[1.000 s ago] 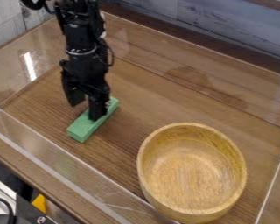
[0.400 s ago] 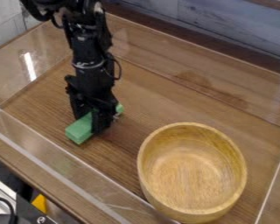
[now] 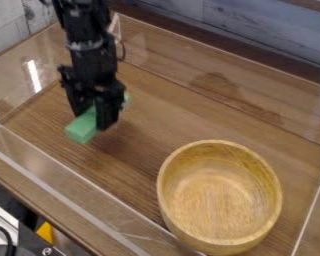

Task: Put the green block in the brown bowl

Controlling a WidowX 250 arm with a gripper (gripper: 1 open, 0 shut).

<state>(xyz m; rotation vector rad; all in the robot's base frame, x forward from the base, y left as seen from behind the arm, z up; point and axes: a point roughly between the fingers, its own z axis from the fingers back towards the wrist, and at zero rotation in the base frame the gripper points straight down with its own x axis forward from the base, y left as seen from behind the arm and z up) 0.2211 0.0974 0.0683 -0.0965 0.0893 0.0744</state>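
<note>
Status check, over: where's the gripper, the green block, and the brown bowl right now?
Gripper shut on green block, block off the table. Brown bowl empty, lower right. Nothing between them.

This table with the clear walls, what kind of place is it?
Probably a robot test lab: a wooden table fenced by clear plastic walls, a black claw gripping a green block, and a brown bowl set out nearby.

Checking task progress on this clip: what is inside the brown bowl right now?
Nothing: the brown bowl shows only bare wood grain inside. The green block is held in the gripper, away from the bowl; the fingers cover part of the block.
</note>
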